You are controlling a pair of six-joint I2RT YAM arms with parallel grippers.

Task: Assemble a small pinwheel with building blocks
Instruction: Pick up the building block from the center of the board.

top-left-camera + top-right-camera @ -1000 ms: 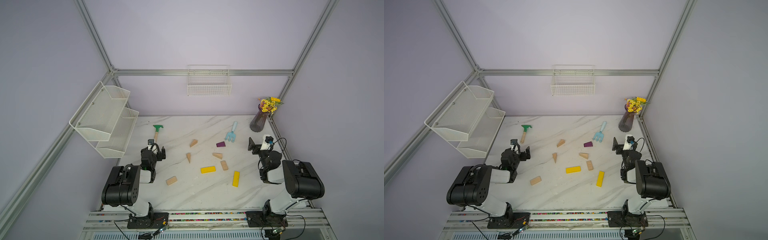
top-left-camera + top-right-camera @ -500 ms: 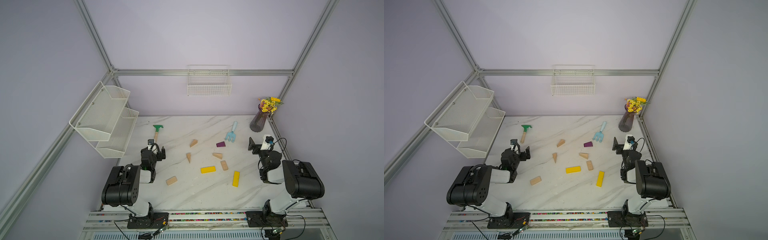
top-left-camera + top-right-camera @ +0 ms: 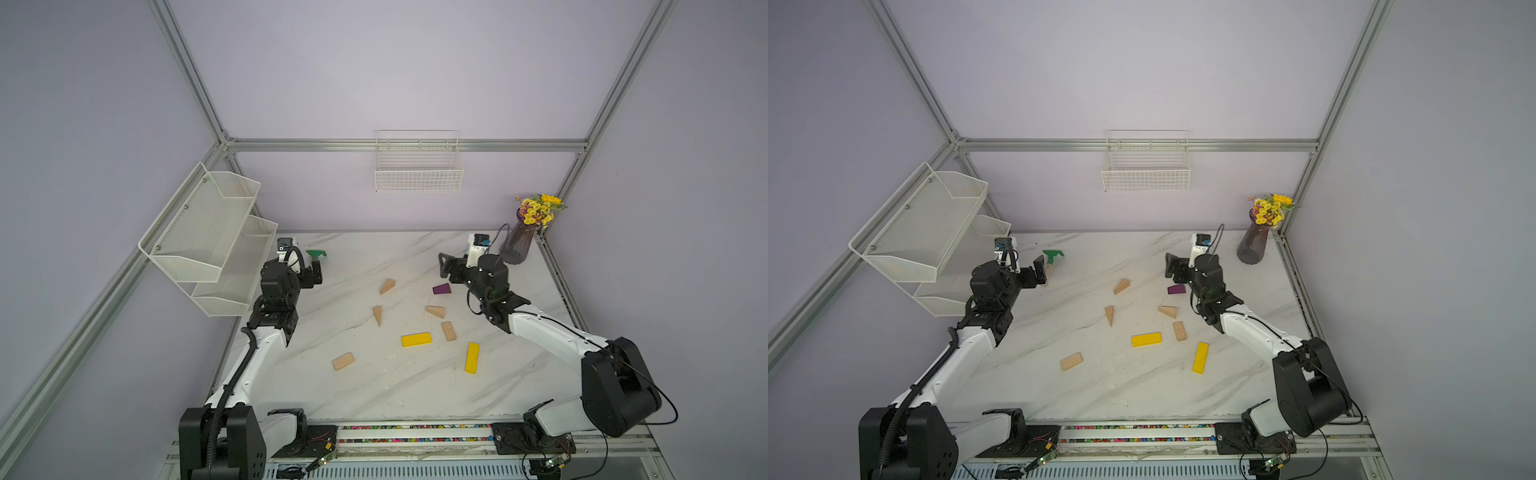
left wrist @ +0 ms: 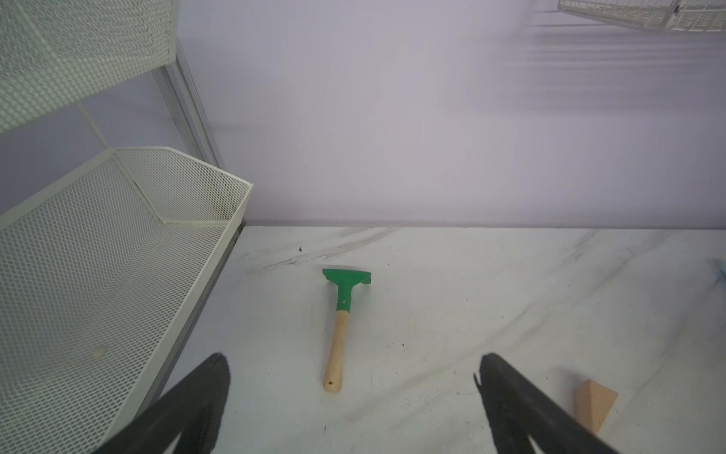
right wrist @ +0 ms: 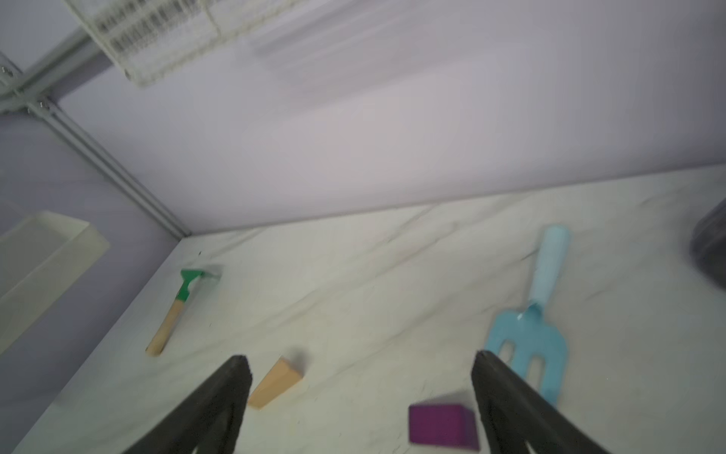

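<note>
Both top views: eight blocks lie loose on the table [image 3: 374, 390], no two touching. Marker: purple wedge [image 3: 441, 288].
- Left wedge [image 3: 387, 286] is level with it, to its left.
- Front wedge [image 3: 435, 311] is just before it.
- Third wedge [image 3: 377, 314] is front-left.
- Short block [image 3: 448, 331], yellow bar [image 3: 416, 339] and other yellow bar [image 3: 472, 357] are further front.
- Stray block [image 3: 343, 361] is well off, front-left.

Right end effector [image 5: 360, 355]: fingers spread wide, nothing between them. It hangs near the purple wedge, on its back-wall side. Only its wrist view clearly shows the blue fork [image 5: 534, 330], just beyond the purple wedge with its tines toward it. From above, the right arm hides the fork. That wrist view is blurred and catches just two blocks: the purple wedge and one wood wedge.

Left end effector [image 4: 352, 359]: spread wide, empty, well left of the purple wedge. Its wrist view gives the whole rake [image 4: 341, 314], handle end lying between the fingers. From above, little more than the green head clears the end effector. That view has one wood wedge at its edge; the purple wedge falls outside it.
</note>
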